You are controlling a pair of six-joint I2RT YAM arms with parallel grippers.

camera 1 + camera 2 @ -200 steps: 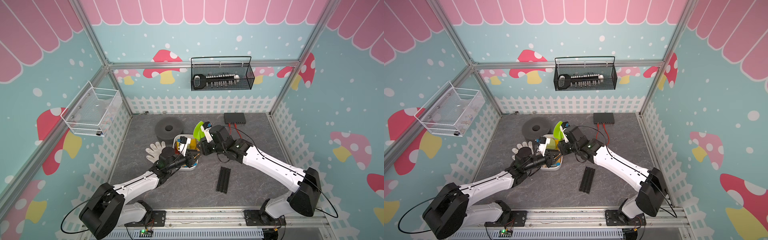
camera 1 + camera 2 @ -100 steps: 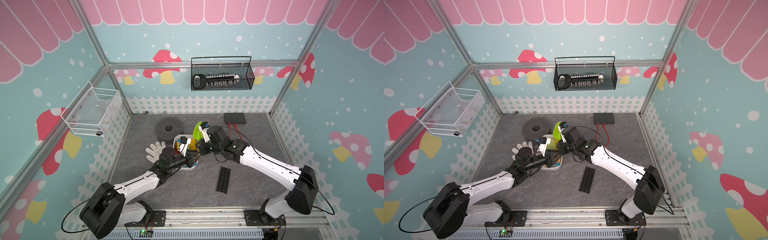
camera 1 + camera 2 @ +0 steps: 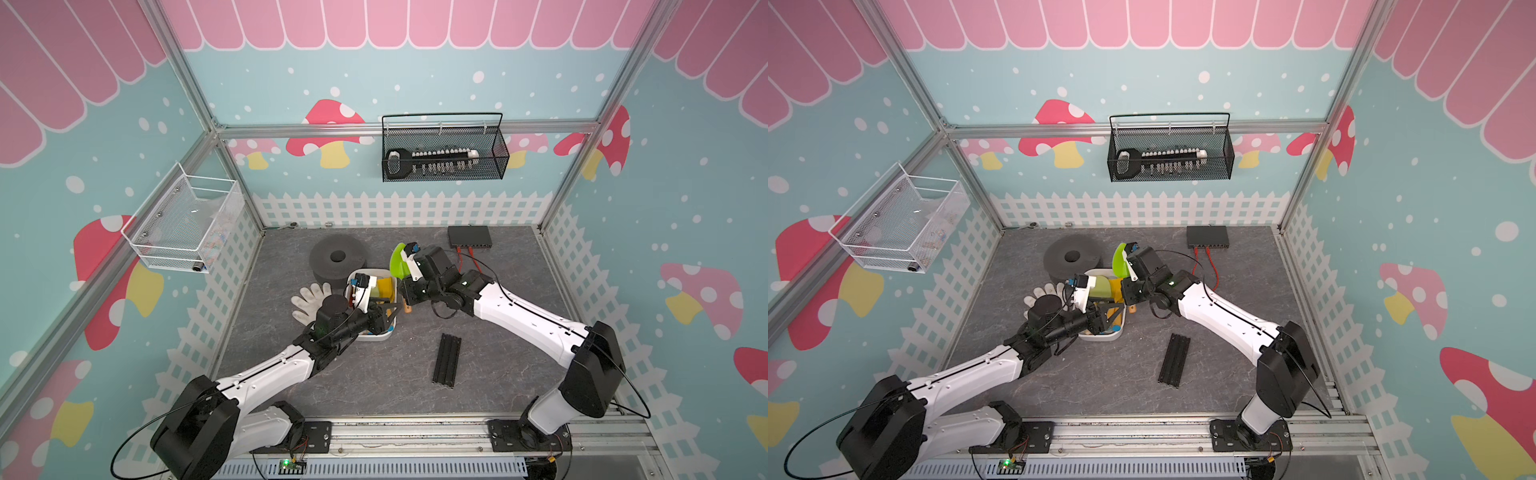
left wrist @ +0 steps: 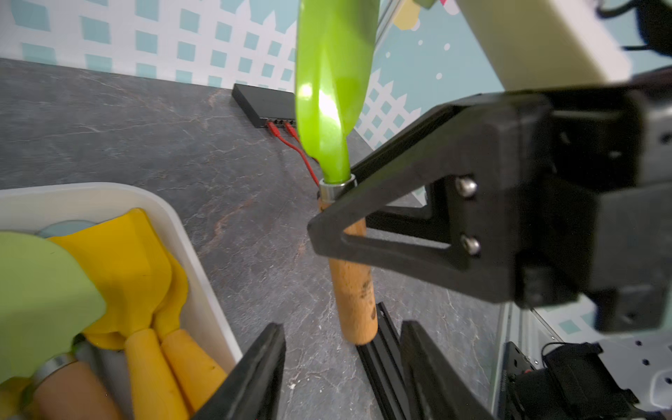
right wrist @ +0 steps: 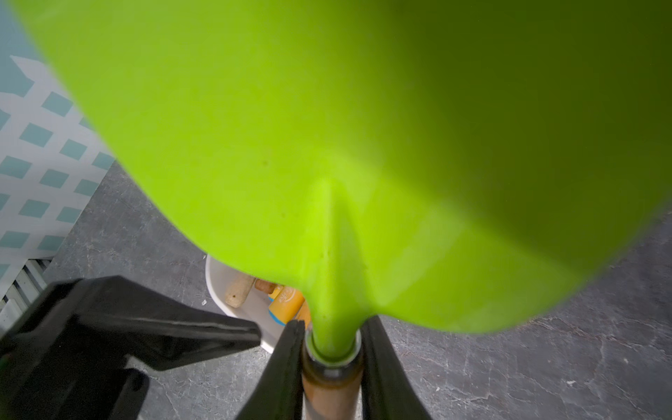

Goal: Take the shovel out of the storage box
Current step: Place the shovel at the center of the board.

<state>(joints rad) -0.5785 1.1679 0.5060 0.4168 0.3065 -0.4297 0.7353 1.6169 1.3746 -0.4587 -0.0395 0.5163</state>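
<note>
The right pincer (image 5: 332, 371) is clamped on the shovel (image 5: 327, 145), its two black jaws squeezing the wooden handle just under the metal collar. The lime-green blade stands above this pincer and the handle hangs below it. The shovel is clear of the storage box (image 3: 374, 337), just beside its wall. The left pincer (image 4: 342, 367) sits low by the handle's free end, its jaws parted with nothing between them.

Under both pincers lies a dark grey tabletop (image 3: 374, 386) veined like stone. Teal walls (image 3: 415, 83) stand around it, printed with mushrooms, white dots, a picket fence and pink scallops, and set in an aluminium frame (image 3: 415, 126).

Beside the left pincer, the box holds two yellow shovels (image 4: 120, 262) and one pale green shovel (image 4: 36, 291). More handles lie beneath, too hidden to count. Beyond the box from that pincer stands one grey foam ring (image 3: 320, 253), and one white glove (image 3: 309, 301) lies against the box. Past the right pincer, by the rear wall, sits one black switch (image 3: 469, 237) with two red cables (image 4: 272, 129). On the base side of both pincers one black rail (image 3: 446, 359) lies flat. High above them hang two baskets. One black mesh basket (image 3: 490, 158) on the rear wall holds a black-handled tool. One white wire basket (image 3: 166, 232) hangs on the side wall, far out past the left pincer.
</note>
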